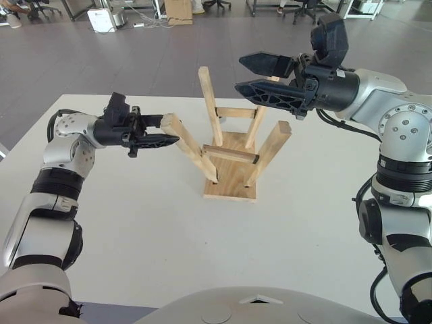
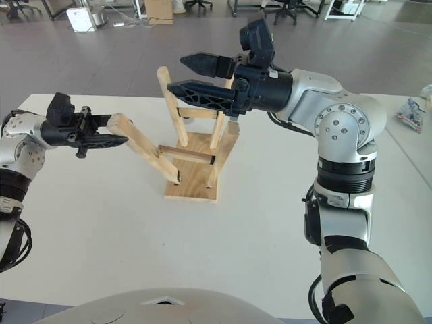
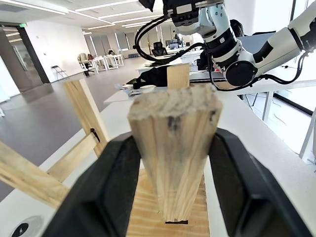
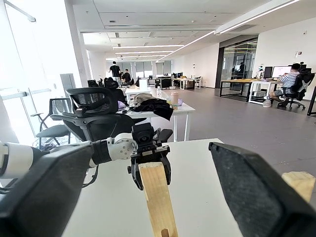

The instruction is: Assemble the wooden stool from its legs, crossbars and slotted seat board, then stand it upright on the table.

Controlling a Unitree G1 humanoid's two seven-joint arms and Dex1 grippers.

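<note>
The wooden stool lies upside down on the white table (image 1: 135, 223), its seat board (image 1: 231, 183) flat and several legs pointing up, joined by crossbars (image 1: 233, 154). My left gripper (image 1: 165, 131) is shut on the top end of the splayed near-left leg (image 1: 192, 152); the left wrist view has that leg's end (image 3: 173, 128) clamped between the black fingers (image 3: 94, 197). My right gripper (image 1: 239, 74) hangs open, well above the leg tops, over the far-right leg (image 1: 256, 125) and beside the tall far-left leg (image 1: 210, 98), holding nothing.
Bare tabletop surrounds the stool on all sides. Beyond the table's far edge is an open office floor with a white box (image 1: 101, 20), chairs and desks. A small object (image 2: 412, 111) lies on the neighbouring table at the right.
</note>
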